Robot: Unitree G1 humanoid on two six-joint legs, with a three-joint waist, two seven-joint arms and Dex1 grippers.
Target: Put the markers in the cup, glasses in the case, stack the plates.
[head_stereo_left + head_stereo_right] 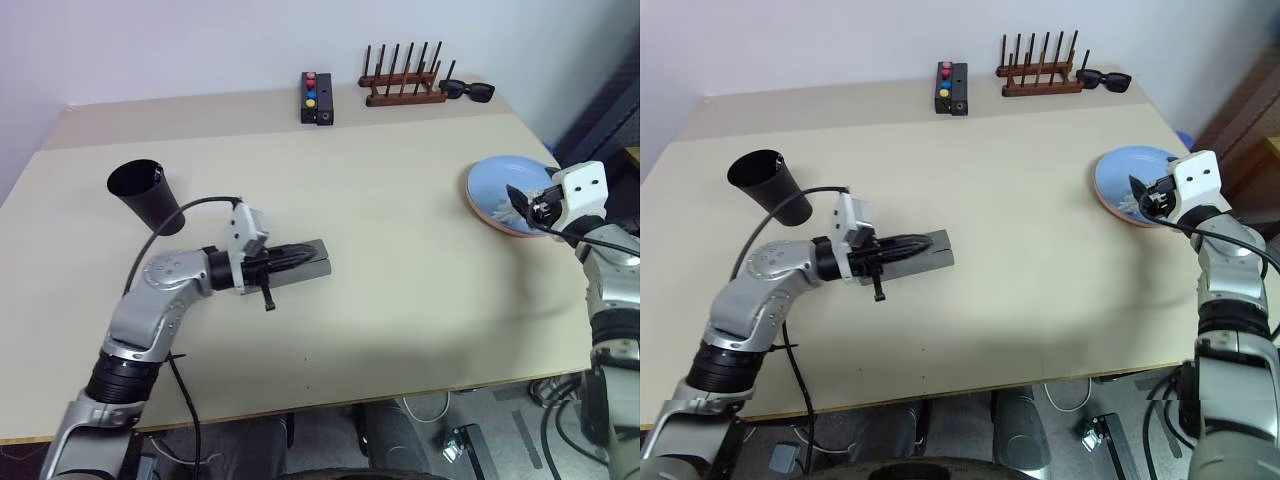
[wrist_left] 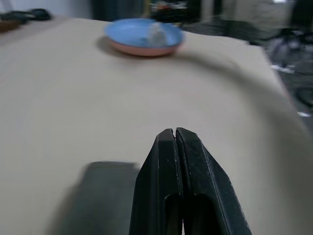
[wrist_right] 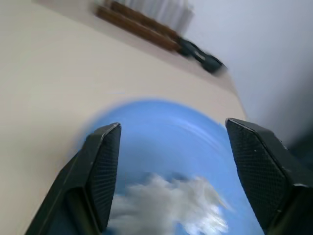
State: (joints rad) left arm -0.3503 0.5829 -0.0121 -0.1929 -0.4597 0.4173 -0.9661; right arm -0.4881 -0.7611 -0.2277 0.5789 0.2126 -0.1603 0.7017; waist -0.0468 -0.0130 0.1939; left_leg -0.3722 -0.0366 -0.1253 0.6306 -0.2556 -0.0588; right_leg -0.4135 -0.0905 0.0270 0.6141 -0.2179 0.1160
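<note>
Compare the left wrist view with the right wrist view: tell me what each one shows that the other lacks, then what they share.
Left wrist view: the left gripper with fingers pressed shut, the grey case beside them, and the pink plate under the blue plate.

Right wrist view: the right gripper with fingers spread wide over the blue plate, and the wall behind the table.

Both: the blue plate, the tan table, the wooden rack and the black sunglasses.

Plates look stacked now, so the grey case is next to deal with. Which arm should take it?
Left, probably. The left gripper hangs shut directly over the grey case, mid-table. The right gripper, fingers open, is at the stacked plates by the table's right edge, well away from the case.
</note>
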